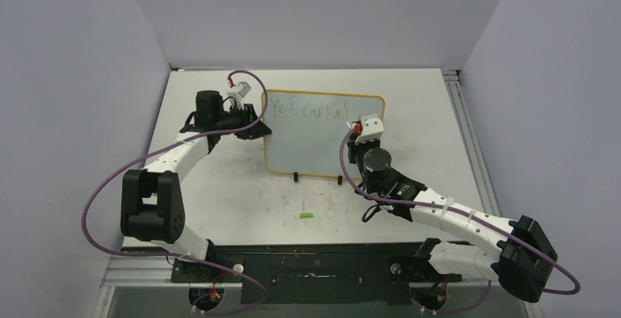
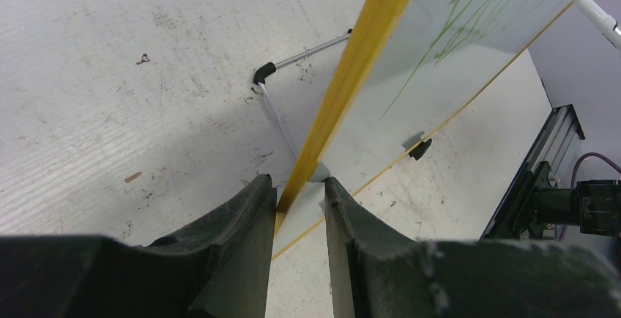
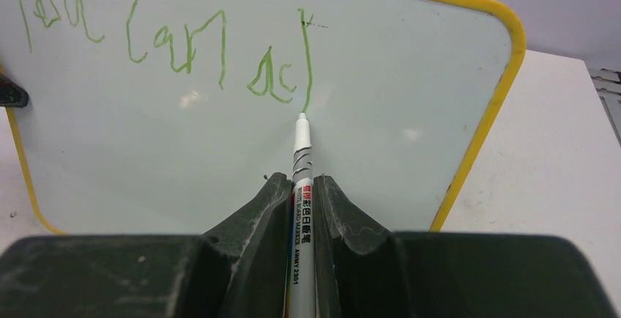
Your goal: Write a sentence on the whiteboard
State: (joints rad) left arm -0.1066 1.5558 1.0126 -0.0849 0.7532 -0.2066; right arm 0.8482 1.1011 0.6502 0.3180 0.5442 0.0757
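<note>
The whiteboard stands tilted on its two black clip feet at mid-table, its frame yellow. My left gripper is part open around its left edge; in the left wrist view the jaws straddle the yellow frame. My right gripper is shut on a white marker. The marker's tip touches the board at the foot of a vertical green stroke. The sentence reads roughly "You can ac" plus that stroke, along the top of the board.
A small green cap lies on the table in front of the board. A thin wire leg props the board from behind. A metal rail runs along the table's right edge. Walls close in at the left, right and back.
</note>
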